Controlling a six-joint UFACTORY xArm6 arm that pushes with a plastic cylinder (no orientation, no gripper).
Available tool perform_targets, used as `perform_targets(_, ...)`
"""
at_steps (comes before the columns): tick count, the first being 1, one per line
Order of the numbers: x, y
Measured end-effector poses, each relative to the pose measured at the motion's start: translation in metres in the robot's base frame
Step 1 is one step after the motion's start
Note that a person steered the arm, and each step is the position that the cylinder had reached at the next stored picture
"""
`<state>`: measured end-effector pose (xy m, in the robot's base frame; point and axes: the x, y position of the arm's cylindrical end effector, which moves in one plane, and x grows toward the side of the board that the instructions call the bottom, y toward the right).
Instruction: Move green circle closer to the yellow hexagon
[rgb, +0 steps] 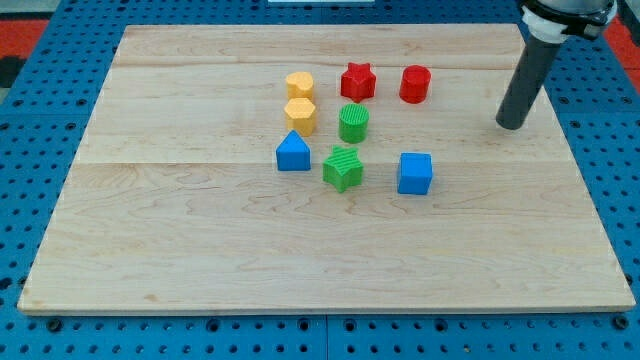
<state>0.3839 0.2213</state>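
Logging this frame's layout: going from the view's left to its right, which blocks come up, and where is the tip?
Blue triangular block → green star → red star → blue cube → my tip, right of every block. The yellow blocks, green circle and red cylinder overlap neighbours, so omitted.

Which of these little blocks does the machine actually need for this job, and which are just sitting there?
Needed: green circle, yellow hexagon, and my tip, now off to the view's right of all the blocks.

Just lying about: the other yellow block, red star, red cylinder, blue triangle-topped block, green star, blue cube.
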Motion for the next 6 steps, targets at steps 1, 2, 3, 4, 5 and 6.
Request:
perform_targets(1,-0.015,-0.019)
perform_targets(2,-0.026,-0.050)
perform_targets(3,-0.013,-0.091)
perform_targets(4,-0.013,-0.138)
perform_targets(5,-0.014,-0.184)
perform_targets(6,-0.027,-0.207)
